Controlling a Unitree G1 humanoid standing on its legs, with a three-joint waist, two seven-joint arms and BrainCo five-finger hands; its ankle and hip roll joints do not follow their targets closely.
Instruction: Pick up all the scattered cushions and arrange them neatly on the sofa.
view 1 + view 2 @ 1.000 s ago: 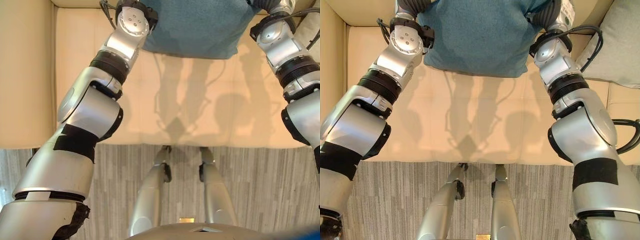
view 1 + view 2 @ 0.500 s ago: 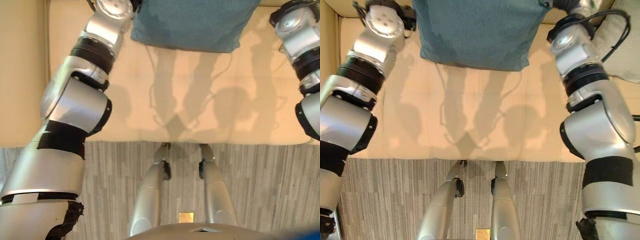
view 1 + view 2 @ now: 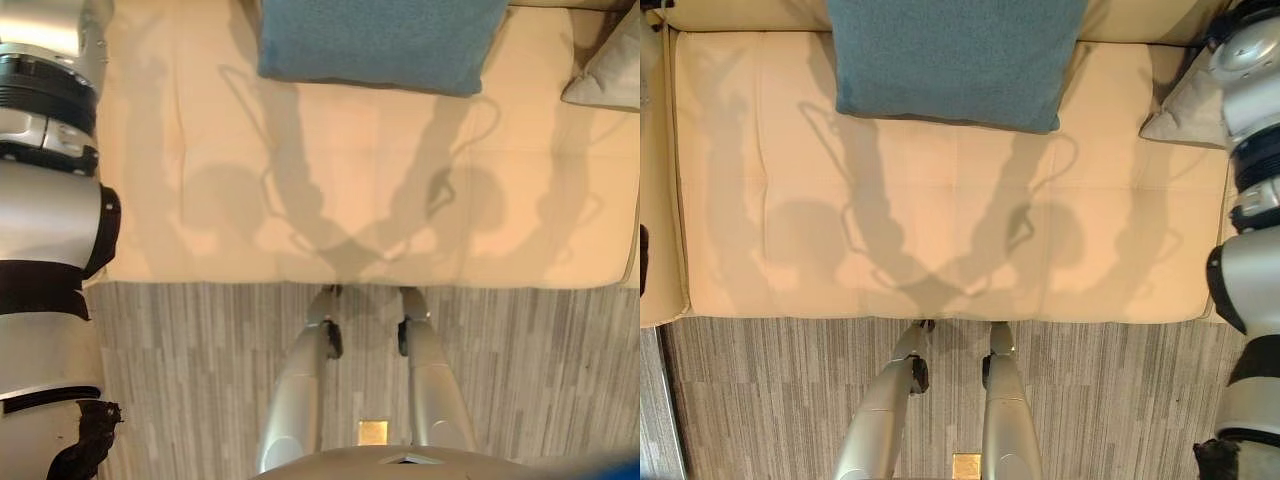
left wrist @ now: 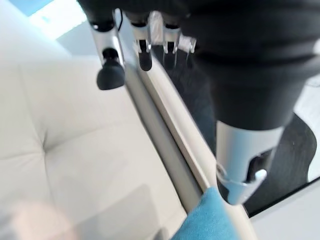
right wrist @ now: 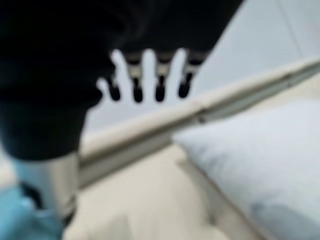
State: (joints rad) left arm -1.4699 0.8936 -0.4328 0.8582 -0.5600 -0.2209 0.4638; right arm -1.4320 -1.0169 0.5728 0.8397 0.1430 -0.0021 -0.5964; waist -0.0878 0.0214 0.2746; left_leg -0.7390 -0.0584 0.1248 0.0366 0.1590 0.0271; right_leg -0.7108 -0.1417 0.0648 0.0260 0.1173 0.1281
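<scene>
The square teal fabric cushion is lying on the cream leather sofa; the left hand and right hand are hovering, fingers straight, holding nothing.

Left hand — fingers straight, holding nothing; right hand likewise spread, empty.

Both eye views look steeply down from the head onto the sofa seat and the floor in front of it. They share the teal cushion at the far edge and the grey cushion at the right; the right eye view sits slightly to the right. The left wrist view looks along the left hand, close to the sofa back. The right wrist view looks along the right hand toward the grey cushion, also close.
</scene>
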